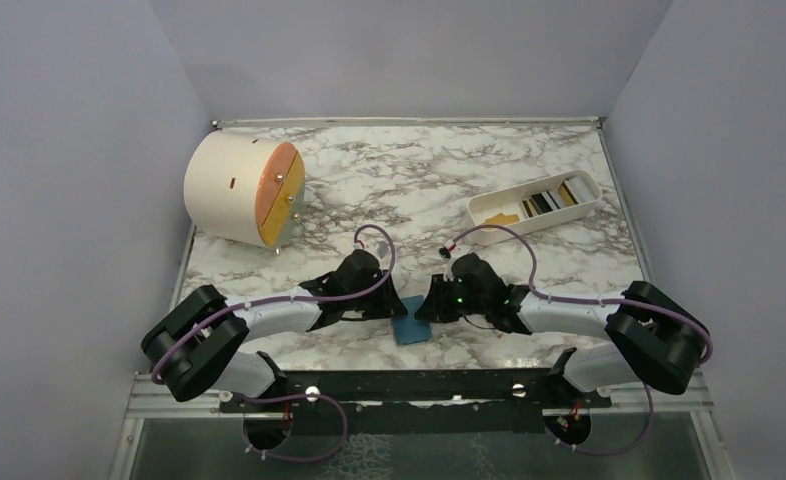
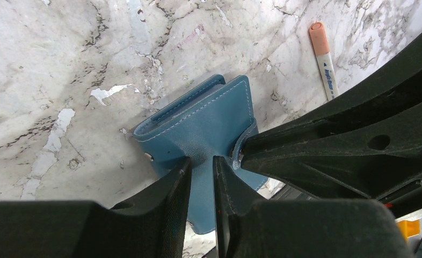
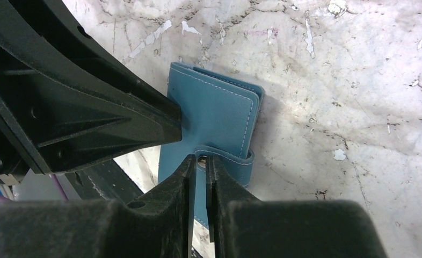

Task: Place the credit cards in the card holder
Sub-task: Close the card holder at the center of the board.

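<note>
**Both Claws Gripped the Closed Card Holder at the Near Edge**

The card holder point(image 2: 209, 123) lay flat on the marble table point(image 1: 419, 190), close to the arm bases and between the two wrists. It was folded shut. The left claw point(image 2: 202, 174) was closed to a narrow slot over one edge of the cover, with blue leather showing between its fingers. This looked like a pinch meant to keep the body from sliding or lifting.

The right claw point(image 3: 201, 169) came in from the opposite side. It was clamped on the strap point(image 3: 235, 161) that wraps over the open edge, with the snap button point(image 3: 201, 159) just at its fingertips. One arm held the holder down while the other gripped the fastening tab, so the step in hand was probably to pop the snap and fold the cover back.

The credit cards point(image 1: 546, 200) stood on edge in a white tray point(image 1: 481, 212), well apart at the far right of the table, and none was in the holder yet. A pen point(image 2: 322, 56) lay on the marble near the holder, clear of both claws. The task was therefore at an early stage. The main risk I saw was the thin strap slipping out, or the whole holder dragging along if the anchoring pinch was too shallow.
</note>
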You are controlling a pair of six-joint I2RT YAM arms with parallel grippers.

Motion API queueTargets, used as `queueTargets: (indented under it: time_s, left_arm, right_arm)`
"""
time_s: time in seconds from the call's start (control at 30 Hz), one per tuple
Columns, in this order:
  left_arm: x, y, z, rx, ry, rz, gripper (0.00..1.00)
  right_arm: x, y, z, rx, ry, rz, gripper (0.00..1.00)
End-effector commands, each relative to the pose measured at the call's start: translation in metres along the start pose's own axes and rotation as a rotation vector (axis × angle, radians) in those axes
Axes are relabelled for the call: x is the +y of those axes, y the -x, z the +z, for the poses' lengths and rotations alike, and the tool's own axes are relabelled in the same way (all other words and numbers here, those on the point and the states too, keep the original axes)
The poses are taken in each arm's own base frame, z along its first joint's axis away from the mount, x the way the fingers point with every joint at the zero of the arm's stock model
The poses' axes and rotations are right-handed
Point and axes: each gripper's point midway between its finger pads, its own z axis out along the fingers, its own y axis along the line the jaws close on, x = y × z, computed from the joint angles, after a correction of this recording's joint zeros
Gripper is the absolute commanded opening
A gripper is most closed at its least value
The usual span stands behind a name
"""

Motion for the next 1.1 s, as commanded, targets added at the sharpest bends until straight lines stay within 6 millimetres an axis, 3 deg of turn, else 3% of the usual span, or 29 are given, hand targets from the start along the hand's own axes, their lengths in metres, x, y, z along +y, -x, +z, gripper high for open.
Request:
queueTargets:
  time_s: [0.0,0.73,1.07]
  left_arm:
    - [0.020,-0.015,0.002,0.035,0.069,-0.001,0.24]
    - [0.022,-0.017,0.002,0.037,0.075,-0.009,0.24]
    - [0.027,-0.020,0.002,0.041,0.083,-0.015,0.24]
  right_arm:
    - [-0.008,-0.010,0.000,0.048,-0.040,-0.023,0.12]
    - [-0.035,-0.029,0.009,0.156,-0.220,-0.101,0.08]
    - [-0.062,-0.041,0.007,0.243,-0.384,-0.148,0.08]
